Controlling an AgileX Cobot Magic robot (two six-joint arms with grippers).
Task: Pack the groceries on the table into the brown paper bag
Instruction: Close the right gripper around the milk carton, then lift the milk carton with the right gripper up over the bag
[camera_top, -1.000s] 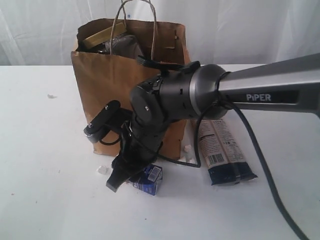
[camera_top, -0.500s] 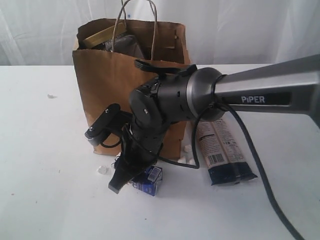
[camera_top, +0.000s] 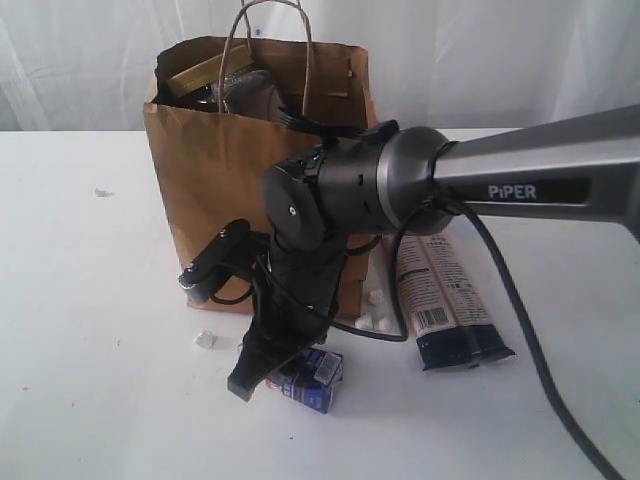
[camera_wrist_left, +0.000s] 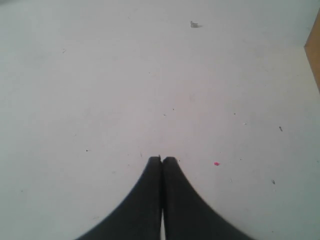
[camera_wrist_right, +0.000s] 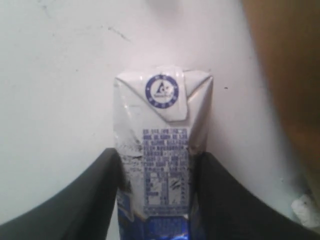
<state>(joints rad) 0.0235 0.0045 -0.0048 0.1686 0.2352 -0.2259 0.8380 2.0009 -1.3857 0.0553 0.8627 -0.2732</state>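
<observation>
The small white-blue carton (camera_top: 312, 380) (camera_wrist_right: 162, 145) lies on the white table (camera_top: 90, 300), in front of the brown paper bag (camera_top: 215, 170). My right gripper (camera_top: 275, 378) (camera_wrist_right: 159, 157) reaches down over it, and both black fingers press the carton's sides. The long dark-blue noodle packet (camera_top: 445, 300) lies flat to the right of the bag. A gold-lidded jar (camera_top: 200, 75) and other dark items show inside the bag's open top. My left gripper (camera_wrist_left: 161, 159) is shut and empty above bare tabletop, and it does not appear in the exterior view.
Small white crumbs (camera_top: 375, 318) lie by the bag's right foot, with one more (camera_top: 204, 340) left of the carton. The right arm's cable (camera_top: 520, 330) hangs over the noodle packet. A corner of the bag (camera_wrist_left: 315, 55) shows in the left wrist view.
The right gripper has shifted toward the front of the table and its fingers have narrowed onto the carton, which slid slightly forward and right. The left gripper has not moved.
</observation>
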